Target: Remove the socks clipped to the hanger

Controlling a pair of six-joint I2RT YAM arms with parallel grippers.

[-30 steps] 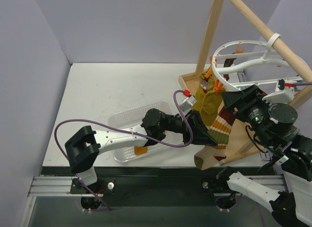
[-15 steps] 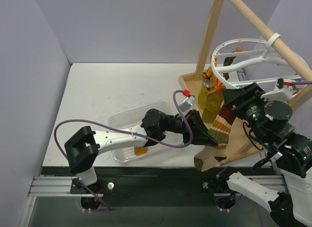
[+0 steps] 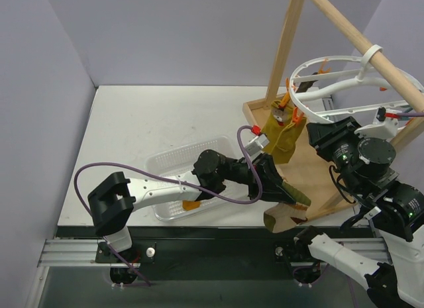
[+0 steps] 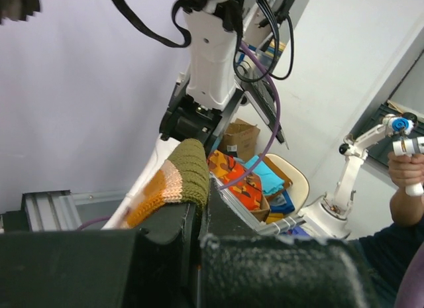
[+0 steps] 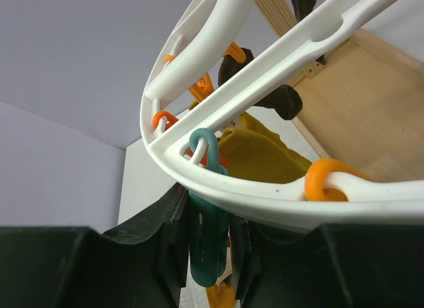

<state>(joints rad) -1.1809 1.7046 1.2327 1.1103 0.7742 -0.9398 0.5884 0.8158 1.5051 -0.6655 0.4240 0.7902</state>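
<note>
My left gripper [image 3: 286, 194] is shut on a striped sock [image 3: 281, 218], which hangs loose below it near the table's front edge. In the left wrist view the olive, cream and orange cuff [image 4: 173, 180] sits pinched in that gripper [image 4: 199, 212]. A mustard sock [image 3: 283, 137] hangs clipped to the white hanger ring [image 3: 331, 83]. My right gripper [image 3: 319, 132] is at the ring's near rim. In the right wrist view it [image 5: 211, 255] is shut on a teal clip [image 5: 207, 245] under the ring [image 5: 265, 205], with the mustard sock [image 5: 258, 155] behind.
A clear plastic basket [image 3: 169, 163] lies under my left arm, with an orange piece [image 3: 191, 204] in it. The wooden pole frame [image 3: 358, 40] holds the hanger by its hook, and its base board [image 3: 311, 172] lies at the right. Orange clips [image 5: 326, 179] hang on the ring.
The striped-cuff sock has come off the hanger; my left gripper holds it by the near edge. The ring hangs about where it did. My right gripper stays at the rim.
</note>
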